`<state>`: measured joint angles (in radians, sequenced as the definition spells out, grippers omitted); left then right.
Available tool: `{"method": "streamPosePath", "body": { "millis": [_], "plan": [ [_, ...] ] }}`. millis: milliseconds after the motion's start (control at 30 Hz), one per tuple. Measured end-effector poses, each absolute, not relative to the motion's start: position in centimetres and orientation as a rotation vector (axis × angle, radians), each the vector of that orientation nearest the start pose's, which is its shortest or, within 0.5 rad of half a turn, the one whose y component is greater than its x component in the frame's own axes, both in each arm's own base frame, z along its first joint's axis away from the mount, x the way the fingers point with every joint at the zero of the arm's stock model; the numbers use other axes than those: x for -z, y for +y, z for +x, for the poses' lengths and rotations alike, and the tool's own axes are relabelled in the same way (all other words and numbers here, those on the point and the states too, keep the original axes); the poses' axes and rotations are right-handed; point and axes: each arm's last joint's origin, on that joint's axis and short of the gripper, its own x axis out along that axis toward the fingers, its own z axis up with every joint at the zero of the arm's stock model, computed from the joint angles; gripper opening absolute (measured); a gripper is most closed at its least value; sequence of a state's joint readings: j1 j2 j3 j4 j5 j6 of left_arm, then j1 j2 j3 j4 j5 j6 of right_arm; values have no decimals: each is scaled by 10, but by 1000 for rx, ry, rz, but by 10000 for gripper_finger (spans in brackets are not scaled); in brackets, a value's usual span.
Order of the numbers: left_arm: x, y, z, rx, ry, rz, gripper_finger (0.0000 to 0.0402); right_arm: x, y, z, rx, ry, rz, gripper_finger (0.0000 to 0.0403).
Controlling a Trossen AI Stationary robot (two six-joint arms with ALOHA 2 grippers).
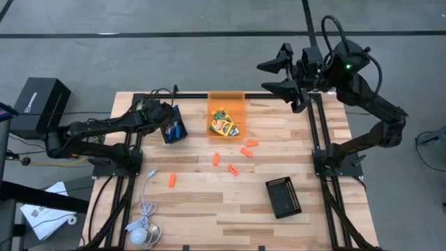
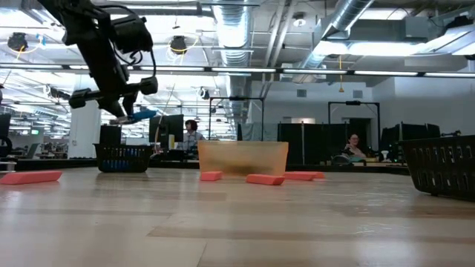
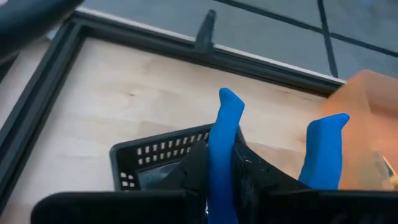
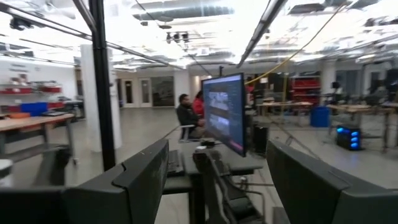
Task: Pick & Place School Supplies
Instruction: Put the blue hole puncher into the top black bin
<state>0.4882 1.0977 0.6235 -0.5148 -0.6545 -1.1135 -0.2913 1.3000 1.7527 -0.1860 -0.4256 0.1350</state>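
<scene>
Done: crayon boxes (image 1: pixel 223 122) in orange bin (image 1: pixel 226 100) | now: left gripper (image 1: pixel 171 127) pinches blue-handled scissors (image 3: pixel 225 146) over black tray (image 1: pixel 165 132) beside bin | left: five orange pieces (image 1: pixel 231 158) on table near bin | right gripper (image 1: pixel 287 75) spread, raised off beyond bin.

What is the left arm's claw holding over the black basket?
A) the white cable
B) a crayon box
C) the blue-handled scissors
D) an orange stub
C: the left gripper is shut on one blue handle of the scissors, above the black basket.
</scene>
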Motion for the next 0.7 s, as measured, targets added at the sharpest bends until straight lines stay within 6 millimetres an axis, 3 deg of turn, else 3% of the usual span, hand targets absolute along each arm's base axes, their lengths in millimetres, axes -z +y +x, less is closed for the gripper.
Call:
{"method": "streamPosePath", "body": {
  "millis": [400,700],
  "plan": [
    [-197,109,161,-1553,338,-913,35,-544,-89,213,-222,-214,49,260],
    [-180,111,169,-1557,449,-934,35,-545,-98,207,-244,-210,29,260]
  ]
}}
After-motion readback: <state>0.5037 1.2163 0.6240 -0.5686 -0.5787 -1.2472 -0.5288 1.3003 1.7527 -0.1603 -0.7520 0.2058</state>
